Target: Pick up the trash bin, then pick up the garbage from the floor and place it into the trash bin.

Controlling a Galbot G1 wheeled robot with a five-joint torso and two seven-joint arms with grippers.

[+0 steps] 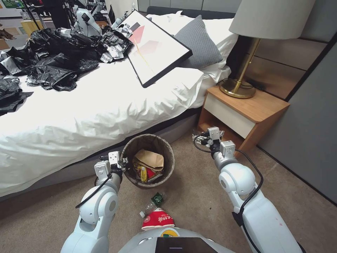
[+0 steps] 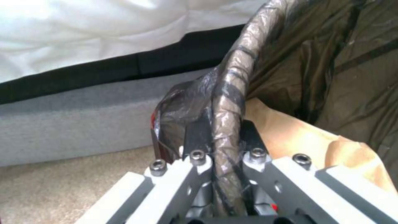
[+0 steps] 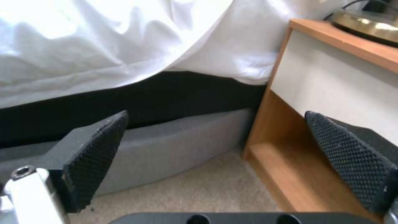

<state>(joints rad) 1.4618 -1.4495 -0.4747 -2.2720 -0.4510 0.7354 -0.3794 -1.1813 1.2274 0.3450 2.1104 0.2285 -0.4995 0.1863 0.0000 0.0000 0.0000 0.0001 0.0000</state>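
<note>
The trash bin, lined with a dark brown bag, sits by the bed's side in the head view. It holds brown paper and yellow and red wrappers. My left gripper is shut on the bin's near-left rim; the left wrist view shows that gripper clamping the bag-wrapped rim, with the brown paper just inside. Garbage lies on the carpet in front of the bin: a green-labelled clear bottle and a crushed red-and-white cup. My right gripper hangs open and holding nothing near the nightstand, pads spread wide.
The bed with its white duvet runs along the left, with black bags and a framed picture on top. A wooden nightstand with a brass lamp stands at right. A grey wall closes the right side.
</note>
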